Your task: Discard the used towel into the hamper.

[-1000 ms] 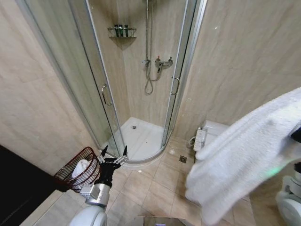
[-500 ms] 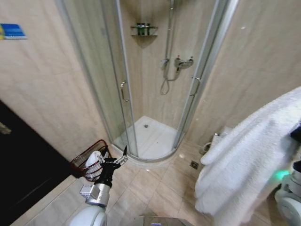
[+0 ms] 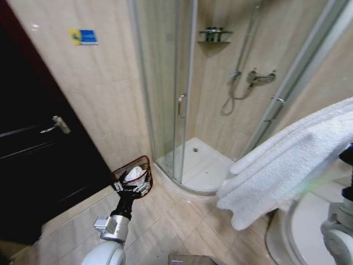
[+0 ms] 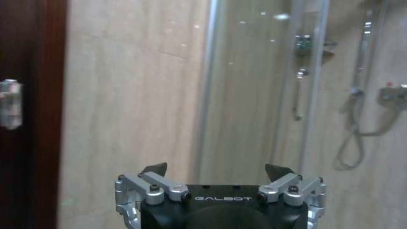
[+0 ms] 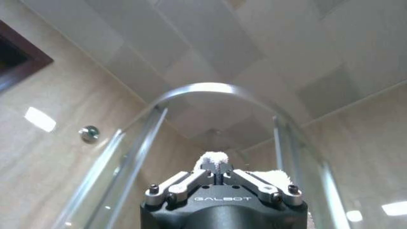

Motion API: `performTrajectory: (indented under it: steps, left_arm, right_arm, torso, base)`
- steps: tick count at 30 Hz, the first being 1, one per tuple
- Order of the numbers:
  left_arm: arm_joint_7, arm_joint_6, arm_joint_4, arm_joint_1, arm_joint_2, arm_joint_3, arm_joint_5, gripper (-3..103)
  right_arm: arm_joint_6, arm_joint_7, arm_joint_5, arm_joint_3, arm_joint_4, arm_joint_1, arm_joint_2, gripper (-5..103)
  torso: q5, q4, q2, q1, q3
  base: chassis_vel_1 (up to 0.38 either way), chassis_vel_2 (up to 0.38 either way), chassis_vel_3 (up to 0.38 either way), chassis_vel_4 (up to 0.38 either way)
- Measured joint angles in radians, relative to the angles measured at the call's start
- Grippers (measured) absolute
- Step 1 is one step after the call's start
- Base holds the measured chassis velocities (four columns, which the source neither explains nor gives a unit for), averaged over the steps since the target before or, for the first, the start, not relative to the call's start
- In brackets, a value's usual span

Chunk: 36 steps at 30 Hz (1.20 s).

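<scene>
A big white towel (image 3: 287,160) hangs in thick folds across the right of the head view, reaching in from the right edge. The right wrist view shows my right gripper (image 5: 216,172) shut on a tuft of the towel (image 5: 212,158). The hamper (image 3: 128,167), a small reddish-brown wire basket, stands on the floor against the wall between the door and the shower. Something white (image 3: 134,174) lies inside it. My left gripper (image 3: 132,186) is open and held out low in front of the hamper, hiding its lower part. Nothing is between its fingers in the left wrist view (image 4: 216,168).
A dark door (image 3: 33,143) with a metal handle (image 3: 58,125) fills the left. A curved glass shower enclosure (image 3: 176,99) with a white tray (image 3: 207,165) stands to the right of the hamper. A white rounded fixture (image 3: 309,226) sits at the lower right. Beige tiled floor (image 3: 165,221) lies open ahead.
The camera has turned left, so the whole picture slid right and the dark door came into sight. The hamper now lines up just behind my left gripper. The towel stays held.
</scene>
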<state>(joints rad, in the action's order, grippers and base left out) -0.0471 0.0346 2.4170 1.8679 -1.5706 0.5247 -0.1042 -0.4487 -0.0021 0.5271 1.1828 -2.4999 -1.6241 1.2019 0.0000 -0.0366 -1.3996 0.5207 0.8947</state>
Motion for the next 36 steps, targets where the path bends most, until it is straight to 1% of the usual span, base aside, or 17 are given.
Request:
performTrajectory:
  steps: [7, 9, 16, 20, 22, 25, 28, 29, 35, 36]
  left_arm:
    - [0.000, 0.000, 0.000, 0.000, 0.000, 0.000, 0.000, 100]
    - [0.000, 0.000, 0.000, 0.000, 0.000, 0.000, 0.000, 100]
    - [0.000, 0.000, 0.000, 0.000, 0.000, 0.000, 0.000, 100]
    - [0.000, 0.000, 0.000, 0.000, 0.000, 0.000, 0.000, 100]
    - [0.000, 0.000, 0.000, 0.000, 0.000, 0.000, 0.000, 100]
    - [0.000, 0.000, 0.000, 0.000, 0.000, 0.000, 0.000, 100]
    - [0.000, 0.000, 0.000, 0.000, 0.000, 0.000, 0.000, 100]
    - [0.000, 0.000, 0.000, 0.000, 0.001, 0.000, 0.000, 100]
    - [0.000, 0.000, 0.000, 0.000, 0.000, 0.000, 0.000, 100]
    - [0.000, 0.000, 0.000, 0.000, 0.000, 0.000, 0.000, 100]
  right_arm:
    - [0.000, -0.003, -0.003, 0.000, 0.000, 0.008, -0.005, 2]
    - [0.002, -0.004, -0.005, -0.001, 0.000, 0.011, -0.008, 2]
    - [0.003, -0.006, -0.006, -0.006, 0.000, 0.014, -0.009, 2]
    - [0.003, -0.009, -0.007, -0.010, 0.000, 0.014, -0.008, 2]
    - [0.003, -0.010, -0.008, -0.012, 0.000, 0.014, -0.008, 2]
    - [0.002, -0.012, -0.008, -0.015, 0.000, 0.014, -0.008, 2]
    - [0.001, -0.010, -0.007, -0.025, 0.000, 0.014, -0.007, 2]
    - [0.001, -0.010, -0.007, -0.029, 0.000, 0.013, -0.006, 2]
    - [-0.002, -0.010, -0.008, -0.037, 0.000, 0.013, -0.006, 2]
    - [-0.003, -0.010, -0.008, -0.039, 0.000, 0.013, -0.006, 2]
  torso:
    - [0.0000, -0.0003, -0.001, 0.001, 0.001]
    - [-0.0001, 0.0001, -0.002, 0.001, 0.001]
    - [0.0002, 0.0002, -0.002, 0.001, 0.001]
    - [0.0006, 0.0001, -0.003, 0.001, 0.001]
    - [-0.0002, 0.0001, -0.003, 0.001, 0.002]
    - [0.0003, 0.0001, -0.003, 0.001, 0.002]
    - [-0.0009, 0.0004, -0.003, 0.001, 0.002]
    - [-0.0009, 0.0000, -0.003, 0.002, 0.002]
    - [0.0000, 0.0001, -0.003, 0.002, 0.002]
    - [0.0007, 0.0000, -0.004, 0.002, 0.002]
  base:
    - [0.093, 0.097, 0.085, 0.095]
    - [0.000, 0.000, 0.000, 0.000]
    - [0.008, 0.006, -0.005, -0.005]
    - [0.102, 0.063, -0.078, -0.097]
    - [0.136, 0.123, -0.121, -0.126]
    - [0.167, 0.163, -0.179, -0.176]
    - [0.199, 0.180, -0.169, -0.150]
    - [0.151, 0.150, -0.153, -0.117]
    - [0.065, 0.049, -0.037, -0.049]
    - [-0.045, -0.021, 0.022, 0.059]
